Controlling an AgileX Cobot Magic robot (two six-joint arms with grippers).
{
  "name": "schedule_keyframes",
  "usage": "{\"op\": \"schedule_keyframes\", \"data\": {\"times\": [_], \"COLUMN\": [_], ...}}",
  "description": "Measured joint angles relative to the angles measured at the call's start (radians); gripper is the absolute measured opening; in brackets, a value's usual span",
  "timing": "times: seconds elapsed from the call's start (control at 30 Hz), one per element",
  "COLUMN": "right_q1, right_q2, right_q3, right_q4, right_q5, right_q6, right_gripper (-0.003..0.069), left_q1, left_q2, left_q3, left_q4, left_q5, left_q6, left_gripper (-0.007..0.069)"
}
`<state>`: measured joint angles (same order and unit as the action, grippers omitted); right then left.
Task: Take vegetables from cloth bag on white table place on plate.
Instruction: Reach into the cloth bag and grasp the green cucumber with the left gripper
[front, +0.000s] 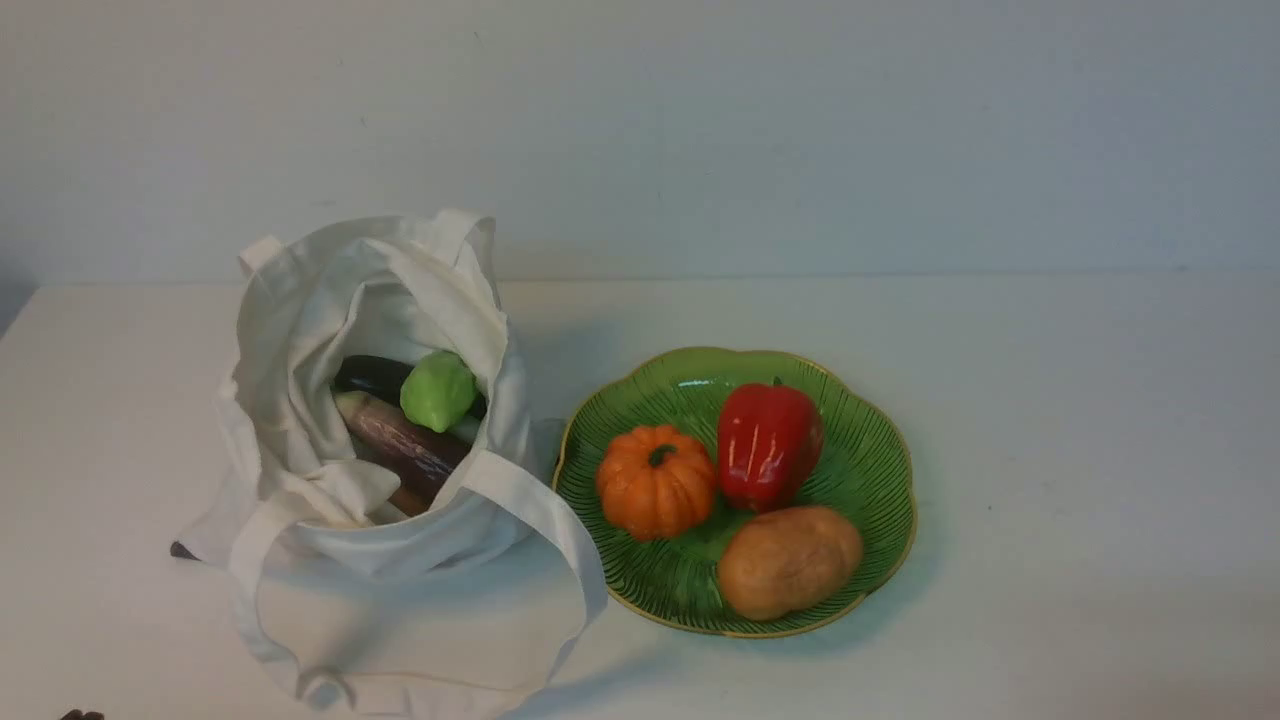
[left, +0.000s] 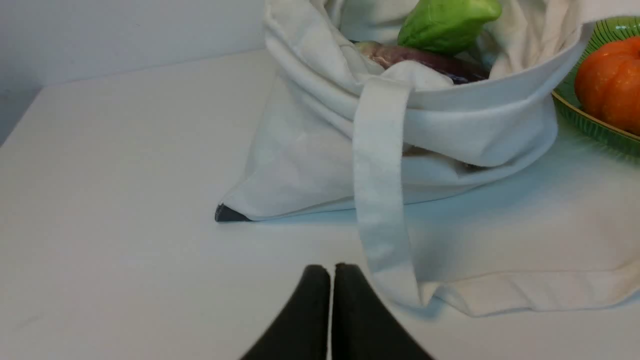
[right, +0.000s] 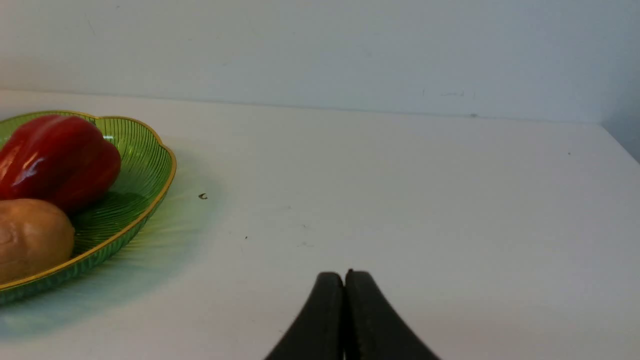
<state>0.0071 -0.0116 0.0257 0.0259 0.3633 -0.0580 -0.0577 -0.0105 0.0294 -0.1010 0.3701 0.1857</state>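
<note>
The off-white cloth bag (front: 400, 480) stands open on the white table (front: 1050, 450), left of the green plate (front: 870, 470). Inside it lie a light-green lumpy vegetable (front: 438, 390) and long dark purple ones (front: 405, 445). In the left wrist view the bag (left: 450, 120) holds the green vegetable (left: 445, 22) above a purple one (left: 430, 62). My left gripper (left: 332, 272) is shut and empty, low over the table beside the bag's strap (left: 380, 190). My right gripper (right: 345, 277) is shut and empty, on the table's right side, apart from the plate (right: 145, 170). Neither gripper shows in the front view.
On the plate sit an orange pumpkin (front: 655, 482), a red bell pepper (front: 768, 445) and a brown potato (front: 790, 562). A bag strap loops forward on the table (front: 560, 530). A pale wall stands behind the table.
</note>
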Motion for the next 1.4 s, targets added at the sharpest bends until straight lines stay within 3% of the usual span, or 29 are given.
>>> {"op": "schedule_keyframes", "data": {"times": [0.93,1.13,1.17,1.23,1.4], "right_q1": [0.000,0.000,0.000,0.000,0.000], "right_q2": [0.000,0.000,0.000,0.000,0.000], "right_q3": [0.000,0.000,0.000,0.000,0.000], "right_q4": [-0.001,-0.001,-0.001,-0.001,-0.001], "right_q5": [0.000,0.000,0.000,0.000,0.000], "right_q6": [0.000,0.000,0.000,0.000,0.000], "right_gripper": [-0.0015,-0.0015,-0.0015,-0.0015,-0.0015], "left_q1": [0.000,0.000,0.000,0.000,0.000], "left_q2": [0.000,0.000,0.000,0.000,0.000], "left_q3": [0.000,0.000,0.000,0.000,-0.008], "left_q4": [-0.012,-0.243,-0.354,-0.456,-0.560], "left_q5": [-0.031,-0.261,-0.353,-0.445,-0.657], "left_q6": [0.003,-0.108,-0.156,-0.195,-0.230], "left_gripper": [-0.0005,-0.0005,-0.0005,-0.0005,-0.0005]}}
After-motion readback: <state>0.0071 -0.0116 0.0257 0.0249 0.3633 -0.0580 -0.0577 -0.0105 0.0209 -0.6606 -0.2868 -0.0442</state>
